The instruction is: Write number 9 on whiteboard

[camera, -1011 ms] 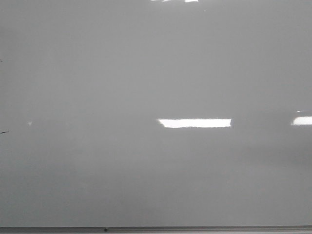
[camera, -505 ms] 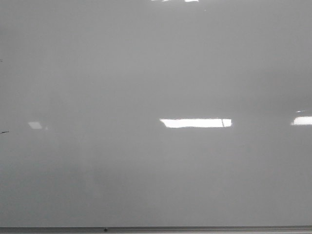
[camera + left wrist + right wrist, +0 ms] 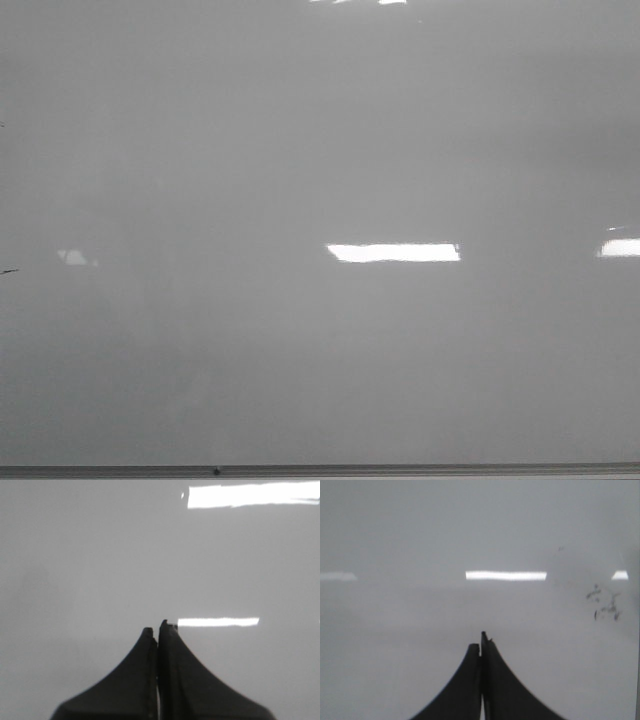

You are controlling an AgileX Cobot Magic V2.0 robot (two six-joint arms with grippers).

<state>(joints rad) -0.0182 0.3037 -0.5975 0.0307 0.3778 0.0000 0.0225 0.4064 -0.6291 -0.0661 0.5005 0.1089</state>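
Although the large glossy pale grey whiteboard [image 3: 320, 150] fills the front view, no number 9 shows on it yet, only bright light reflections and faint dark smudges [image 3: 605, 602] in the right wrist view. Both the left gripper [image 3: 158, 629] and the right gripper [image 3: 481, 647] are clenched on nothing, facing the board. No marker shows, and both arms are hidden from the front view.

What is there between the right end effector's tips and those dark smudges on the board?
Only bare whiteboard. The right wrist view shows nothing between the right end effector and the smudges.
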